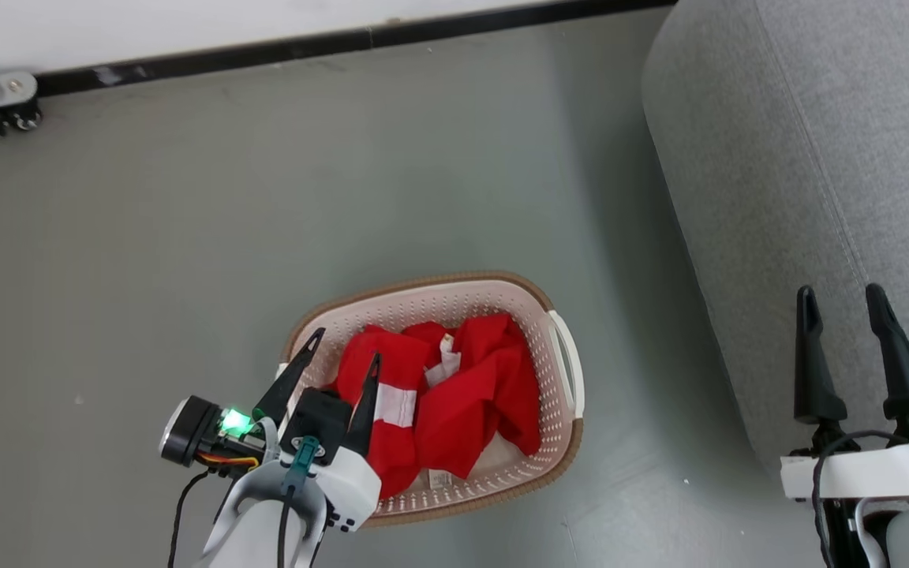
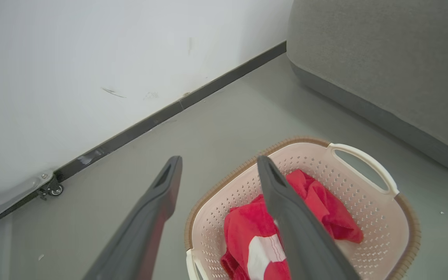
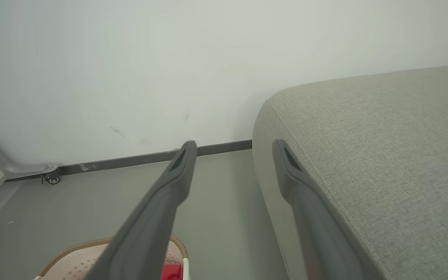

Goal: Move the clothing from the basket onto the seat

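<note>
The red clothing (image 1: 454, 394) with white stripe trim lies bunched inside the cream basket (image 1: 561, 315), which stands on the grey floor. My left gripper (image 1: 346, 345) hovers open over the basket's left rim, nothing between its fingers. From the left wrist the clothing (image 2: 247, 229) lies below the open left gripper (image 2: 218, 165), inside the basket (image 2: 364, 202). The grey seat (image 1: 817, 158) rises at the right. My right gripper (image 1: 843, 300) is open and empty over the seat's near edge. In the right wrist view the open right gripper (image 3: 235, 148) points along the seat (image 3: 383, 155), with a corner of the basket (image 3: 91, 252) below.
A white wall with a dark baseboard (image 1: 265, 51) runs along the far side. A small caster on a grey frame (image 1: 13, 110) sits at the far left by the wall. Bare grey floor (image 1: 186, 237) surrounds the basket.
</note>
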Controlling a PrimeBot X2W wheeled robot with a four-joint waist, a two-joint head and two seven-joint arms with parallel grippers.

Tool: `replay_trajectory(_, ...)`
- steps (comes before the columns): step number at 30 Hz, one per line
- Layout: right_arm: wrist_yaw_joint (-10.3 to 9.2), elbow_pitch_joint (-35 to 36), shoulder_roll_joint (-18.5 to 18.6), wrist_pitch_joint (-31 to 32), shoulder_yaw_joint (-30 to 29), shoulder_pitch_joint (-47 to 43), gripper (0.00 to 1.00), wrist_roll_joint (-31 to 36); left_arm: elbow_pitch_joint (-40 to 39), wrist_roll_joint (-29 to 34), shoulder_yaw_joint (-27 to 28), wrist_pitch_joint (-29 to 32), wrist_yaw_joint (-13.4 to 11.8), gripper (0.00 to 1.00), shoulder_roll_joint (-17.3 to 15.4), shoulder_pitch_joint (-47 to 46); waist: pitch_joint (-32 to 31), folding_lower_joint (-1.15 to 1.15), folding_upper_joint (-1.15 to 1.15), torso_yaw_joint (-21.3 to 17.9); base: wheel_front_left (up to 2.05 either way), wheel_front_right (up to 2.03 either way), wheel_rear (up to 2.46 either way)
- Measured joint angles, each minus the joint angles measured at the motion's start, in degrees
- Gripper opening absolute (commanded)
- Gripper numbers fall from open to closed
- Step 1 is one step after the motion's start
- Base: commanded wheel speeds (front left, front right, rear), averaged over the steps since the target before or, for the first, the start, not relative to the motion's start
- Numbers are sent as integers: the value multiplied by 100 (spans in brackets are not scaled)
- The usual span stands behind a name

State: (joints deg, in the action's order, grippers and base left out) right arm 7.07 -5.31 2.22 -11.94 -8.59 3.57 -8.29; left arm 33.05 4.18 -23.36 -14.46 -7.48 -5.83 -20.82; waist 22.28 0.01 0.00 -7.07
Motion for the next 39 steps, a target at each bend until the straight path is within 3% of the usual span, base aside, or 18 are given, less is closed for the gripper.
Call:
replay_trajectory(33,0,-285,0,-201,493,964,100,-357,1455,577,-337,140,41,100,-287,-883,1353,0,0,-936,0,0,0)
replay_trajectory(39,0,-388,0,-219,550,1079,100,-441,1645,641,-338,193,-54,100,-279,-990,1520,0,0,-1067,0,0,0)
